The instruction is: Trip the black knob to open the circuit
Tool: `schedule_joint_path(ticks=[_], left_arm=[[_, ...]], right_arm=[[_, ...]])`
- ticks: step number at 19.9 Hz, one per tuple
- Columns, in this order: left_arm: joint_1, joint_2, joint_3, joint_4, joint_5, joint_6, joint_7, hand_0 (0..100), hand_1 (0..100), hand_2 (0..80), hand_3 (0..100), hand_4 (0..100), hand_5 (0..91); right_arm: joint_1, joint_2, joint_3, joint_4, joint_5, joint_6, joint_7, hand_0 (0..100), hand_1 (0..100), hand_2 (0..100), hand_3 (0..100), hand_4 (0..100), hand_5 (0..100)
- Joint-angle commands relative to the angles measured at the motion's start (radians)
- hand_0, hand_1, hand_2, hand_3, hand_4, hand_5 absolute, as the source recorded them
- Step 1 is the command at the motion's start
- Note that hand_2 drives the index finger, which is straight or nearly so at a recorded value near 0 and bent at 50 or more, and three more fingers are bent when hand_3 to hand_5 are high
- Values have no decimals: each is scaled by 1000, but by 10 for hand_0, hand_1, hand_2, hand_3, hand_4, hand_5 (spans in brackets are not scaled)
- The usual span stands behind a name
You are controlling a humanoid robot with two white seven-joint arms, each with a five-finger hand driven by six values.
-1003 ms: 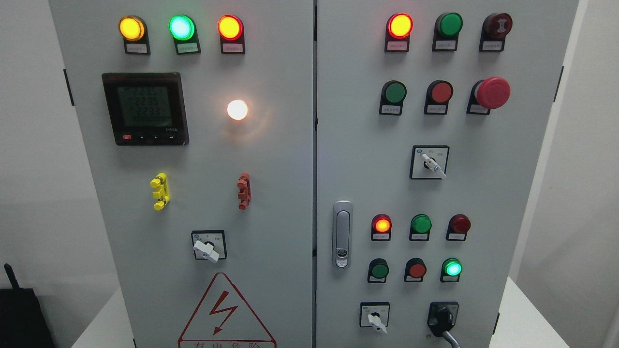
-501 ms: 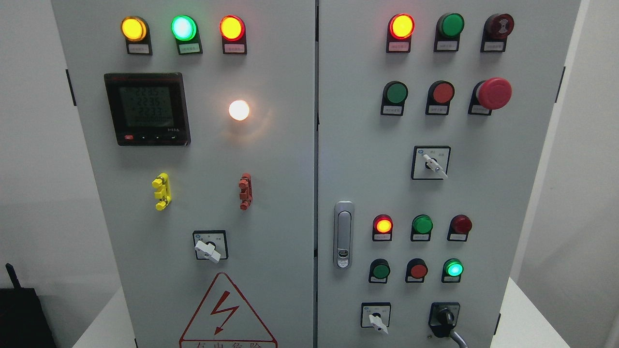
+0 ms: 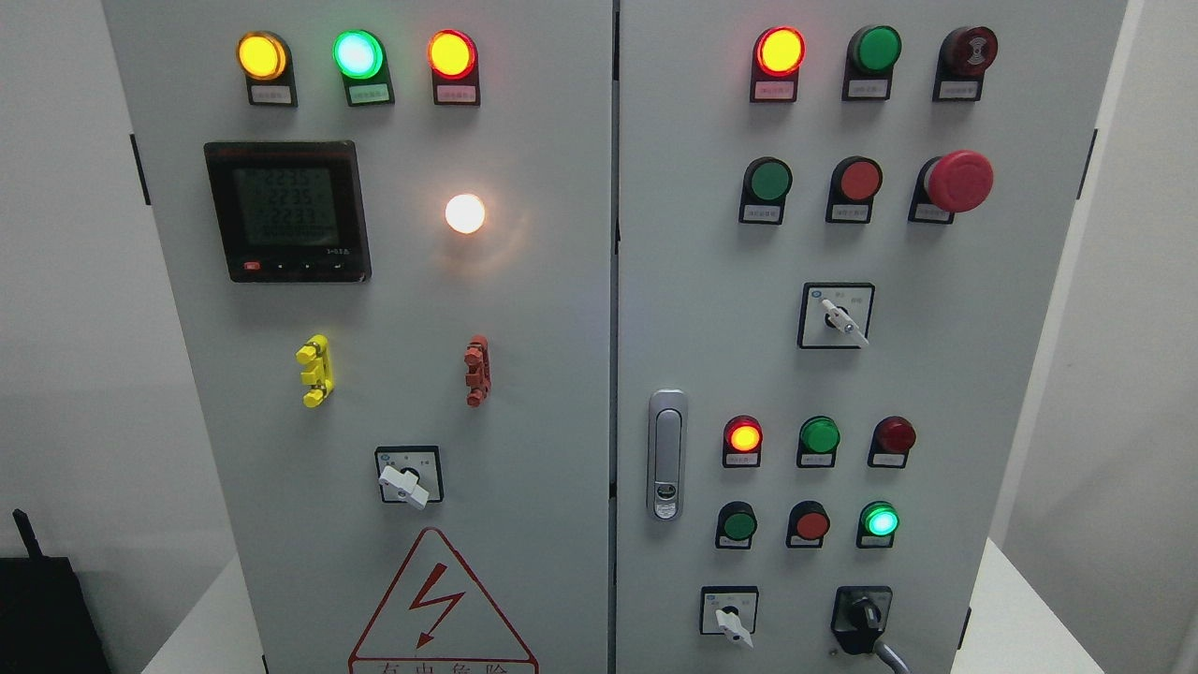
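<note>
**Black knob at the bottom right of the cabinet, no fingers to be made out**

The fingers of both hands are out of the head view, so I cannot tell whether they are spread, pressed together or pinching anything. The only thing near the target is a thin grey curved piece (image 3: 891, 655) at the bottom edge. It runs down and to the right from just under the black knob (image 3: 862, 616), and I cannot tell what it is.

The black knob sits in a black square plate low on the right door (image 3: 936, 393) of the grey cabinet. Its handle is tilted, with the lower end pointing down and to the right. Just to its left on the same row is a white-handled switch (image 3: 731, 622). Above the knob is a lit green lamp (image 3: 880, 520), with a red button (image 3: 810, 524) and a green button (image 3: 738, 524) further left. A silver door latch (image 3: 665, 454) stands upright near the door's inner edge. Higher on this door are another white-handled switch (image 3: 838, 318) and a big red mushroom button (image 3: 958, 181).

The left door (image 3: 543, 393) carries a meter (image 3: 287, 211) with a lit screen, a glowing white lamp (image 3: 464, 213), a yellow clip (image 3: 314, 371), a red clip (image 3: 476, 371) and a third white-handled switch (image 3: 406, 479). Below that switch is a red warning triangle (image 3: 438, 608).
</note>
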Motion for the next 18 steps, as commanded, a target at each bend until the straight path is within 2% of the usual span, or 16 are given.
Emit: schedule_joint_path(ticks=[1,12,15,18], left_arm=[[0,0,0,0,-23,1,-1,120,389,0,0,0,0],[0,0,0,0,-23,-1,-1,120,389,0,0,0,0],[0,0,0,0,-23,1,-1,120,389,0,0,0,0],[0,0,0,0,-23,1,-1,120,389,0,0,0,0]], right_arm=[[4,23,-4,-2,-14,-2,-1,0,0,0,1000,1000,1000],[73,24,-1,-57,-15,-4,0,0,0,0,1000,1000,980],[106,26,-1,-86,-23,-9,0,0,0,0,1000,956,890],[155,24,9,-111,-43,-35,0,0,0,0,978,862,768]])
